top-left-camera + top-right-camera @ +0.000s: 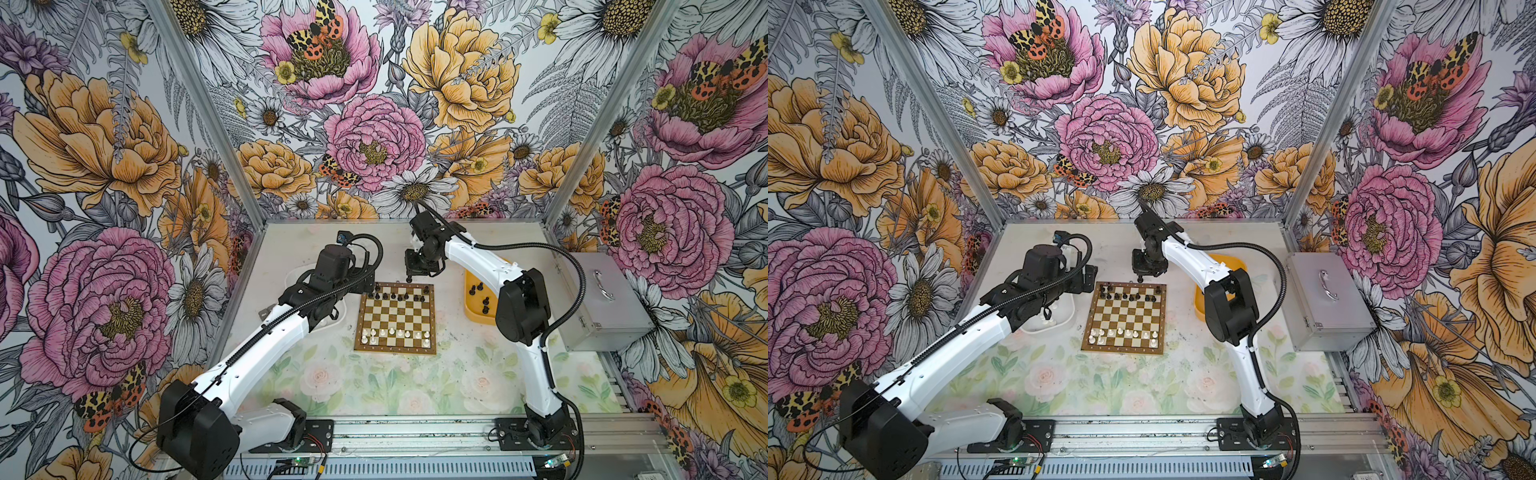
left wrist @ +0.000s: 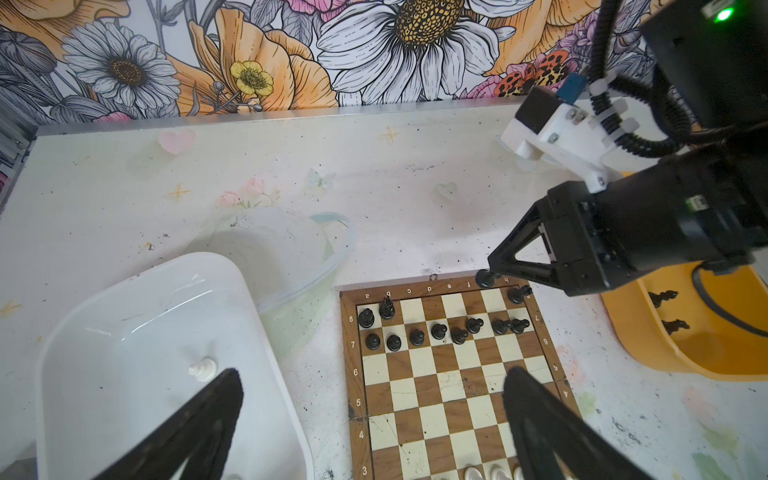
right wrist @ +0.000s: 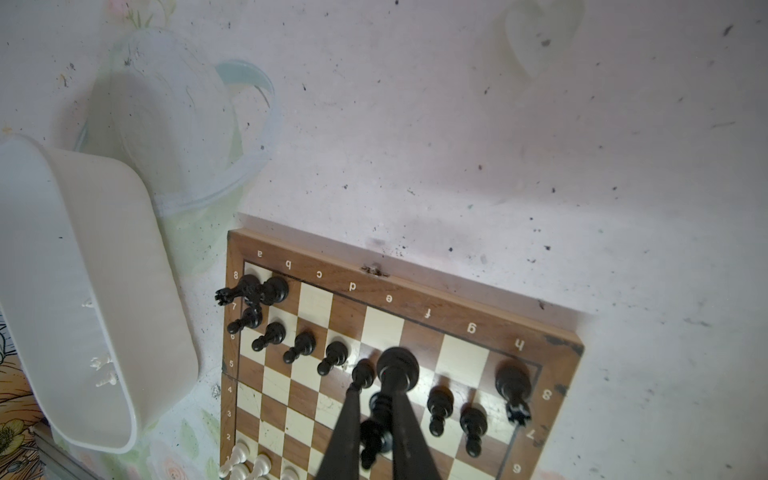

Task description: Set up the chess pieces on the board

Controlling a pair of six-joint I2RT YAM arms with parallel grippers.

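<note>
Closest to the right wrist camera are the thin black fingers (image 3: 347, 432) of the right gripper (image 3: 376, 399). They are pressed in on a tall black piece (image 3: 398, 369). The piece hangs tilted between them, with its round foot over the far row of the board (image 3: 316, 297). Whether the foot touches the wood cannot be told.

In both top views the board (image 1: 399, 320) (image 1: 1125, 316) lies flat in the middle of the table, between the two arms. A row of black pawns (image 2: 417, 336) stands one row in from the far edge. A few taller black ones stand behind them, near the corners. The white pieces (image 1: 395, 332) stand in the rows at the near end.

The left gripper (image 2: 372, 374) has its jaws spread wide and holds nothing. One finger is over the white tray (image 2: 124, 316) and the other is over the board. A small white piece (image 2: 203, 369) sits in that tray (other little white ones show by its wall in the right wrist view).

The yellow tray (image 1: 473, 318) sits just beside the board on the right. It has some black pieces (image 1: 484, 307) in it.
</note>
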